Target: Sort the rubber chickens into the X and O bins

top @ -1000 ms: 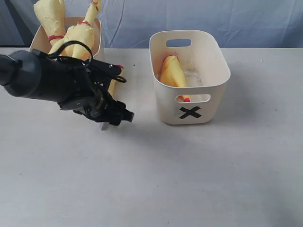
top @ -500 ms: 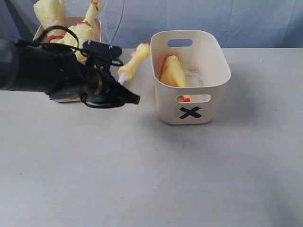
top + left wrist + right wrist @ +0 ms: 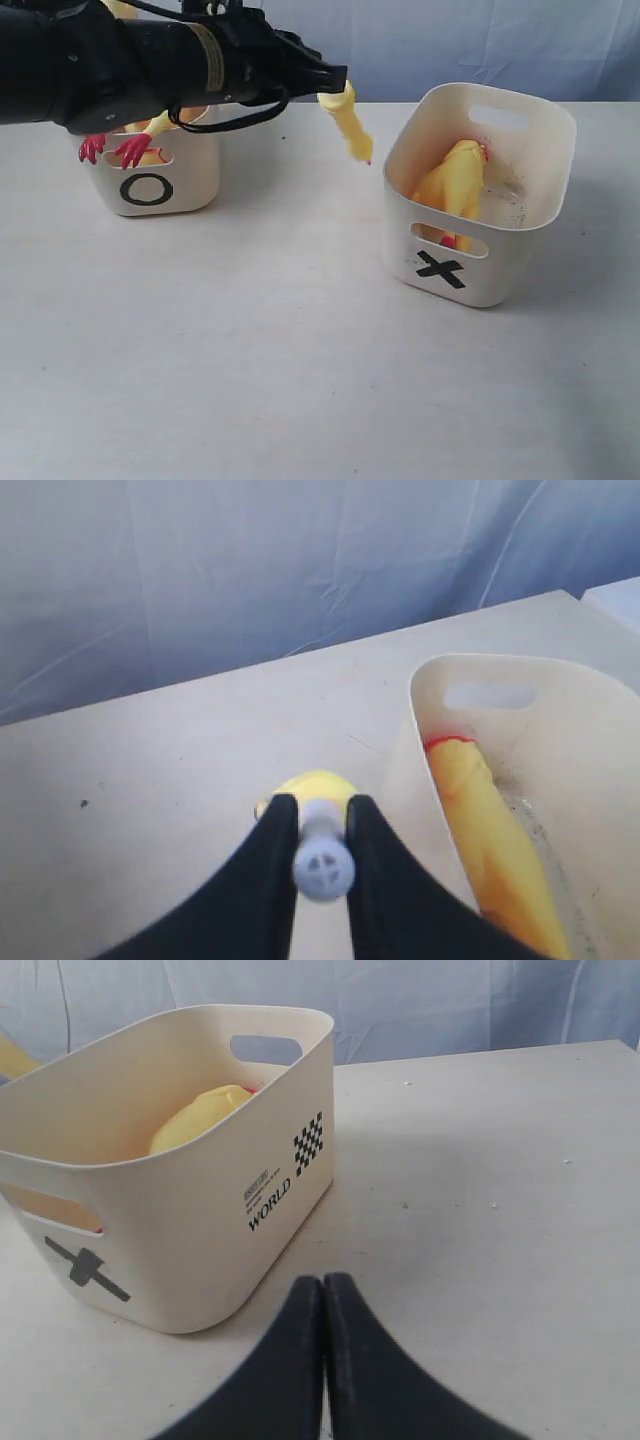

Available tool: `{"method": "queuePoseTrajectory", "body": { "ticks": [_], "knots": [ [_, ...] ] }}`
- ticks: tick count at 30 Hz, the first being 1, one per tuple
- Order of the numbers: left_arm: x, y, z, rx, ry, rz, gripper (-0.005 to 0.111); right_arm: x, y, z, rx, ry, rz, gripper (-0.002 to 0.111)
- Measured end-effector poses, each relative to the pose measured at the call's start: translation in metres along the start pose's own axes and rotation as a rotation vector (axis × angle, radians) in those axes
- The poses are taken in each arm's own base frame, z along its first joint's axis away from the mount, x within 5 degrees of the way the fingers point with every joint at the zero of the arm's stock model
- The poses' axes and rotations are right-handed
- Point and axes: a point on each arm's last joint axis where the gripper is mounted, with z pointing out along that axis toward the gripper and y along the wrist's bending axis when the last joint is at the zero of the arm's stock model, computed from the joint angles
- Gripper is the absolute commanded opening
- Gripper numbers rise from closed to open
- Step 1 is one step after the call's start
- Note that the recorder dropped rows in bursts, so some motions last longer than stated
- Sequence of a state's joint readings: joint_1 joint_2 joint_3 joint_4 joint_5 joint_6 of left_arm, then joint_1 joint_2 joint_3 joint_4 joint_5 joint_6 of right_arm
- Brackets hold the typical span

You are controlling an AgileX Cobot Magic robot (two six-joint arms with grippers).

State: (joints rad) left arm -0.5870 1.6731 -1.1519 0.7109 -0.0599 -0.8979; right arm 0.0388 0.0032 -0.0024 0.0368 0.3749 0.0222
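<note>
The left gripper (image 3: 332,80) is clamped on the white tube end (image 3: 322,865) of a small yellow rubber chicken (image 3: 347,122), which it holds in the air above the far part of the counter, between the two bins. The toy's long axis slopes down and away from the fingers, with its tip aimed toward the cream plastic tub marked with a black X (image 3: 520,225). That tub stands on the right half of the counter, near the far edge. From the held toy, its open mouth lies to the right and lower, and the near rim is close.

The left arm is the one placed for the drop. The right gripper (image 3: 322,1360) sits low over the counter beside the X tub, fingers pressed together with nothing between them.

Inside the X tub a larger yellow rubber chicken (image 3: 452,188) leans against one wall, leaving bare floor next to it, so there looks to be room. The matching tub marked with a black O (image 3: 190,185), by the far-left corner, has red rubber feet (image 3: 115,148) hanging over its rim. The pale matte counter (image 3: 300,350) shows bare between the tubs.
</note>
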Motion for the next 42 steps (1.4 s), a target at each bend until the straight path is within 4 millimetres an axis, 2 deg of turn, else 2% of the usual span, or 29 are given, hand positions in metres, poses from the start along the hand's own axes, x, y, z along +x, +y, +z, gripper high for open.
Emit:
{"method": "queuePoseTrajectory", "body": {
  "ticks": [3, 4, 7, 11, 17, 21, 25, 28, 30, 32, 35, 37, 39, 42],
  "knots": [
    [-0.015, -0.002, 0.0, 0.002, -0.04, -0.028, 0.0, 0.0, 0.0, 0.0, 0.0, 0.0, 0.0, 0.0],
    [-0.029, -0.006, -0.002, 0.023, -0.091, -0.046, 0.0, 0.0, 0.0, 0.0, 0.0, 0.0, 0.0, 0.0],
    [-0.052, -0.013, -0.005, 0.068, -0.178, -0.051, 0.0, 0.0, 0.0, 0.0, 0.0, 0.0, 0.0, 0.0],
    [-0.072, -0.019, -0.01, 0.111, -0.257, -0.062, 0.0, 0.0, 0.0, 0.0, 0.0, 0.0, 0.0, 0.0],
    [-0.079, -0.025, -0.013, 0.18, -0.321, -0.114, 0.0, 0.0, 0.0, 0.0, 0.0, 0.0, 0.0, 0.0],
    [-0.082, -0.044, -0.016, 0.28, -0.367, -0.131, 0.0, 0.0, 0.0, 0.0, 0.0, 0.0, 0.0, 0.0],
    [-0.073, -0.067, -0.016, 0.303, -0.315, -0.088, 0.0, 0.0, 0.0, 0.0, 0.0, 0.0, 0.0, 0.0],
    [-0.064, -0.075, -0.014, 0.27, -0.251, -0.048, 0.001, 0.0, 0.0, 0.0, 0.0, 0.0, 0.0, 0.0],
    [-0.06, -0.076, -0.011, 0.249, -0.224, -0.038, 0.008, 0.0, 0.0, 0.0, 0.0, 0.0, 0.0, 0.0],
    [-0.056, -0.076, -0.008, 0.235, -0.202, -0.033, 0.021, 0.0, 0.0, 0.0, 0.0, 0.0, 0.0, 0.0],
    [-0.051, -0.076, -0.001, 0.229, -0.18, -0.037, 0.051, 0.0, 0.0, 0.0, 0.0, 0.0, 0.0, 0.0],
    [-0.049, -0.076, 0.0, 0.239, -0.183, -0.042, 0.067, 0.0, 0.0, 0.0, 0.0, 0.0, 0.0, 0.0],
    [-0.049, -0.078, 0.001, 0.261, -0.193, -0.056, 0.072, 0.0, 0.0, 0.0, 0.0, 0.0, 0.0, 0.0],
    [-0.051, -0.08, 0.001, 0.291, -0.205, -0.095, 0.071, 0.0, 0.0, 0.0, 0.0, 0.0, 0.0, 0.0]
  ]
}}
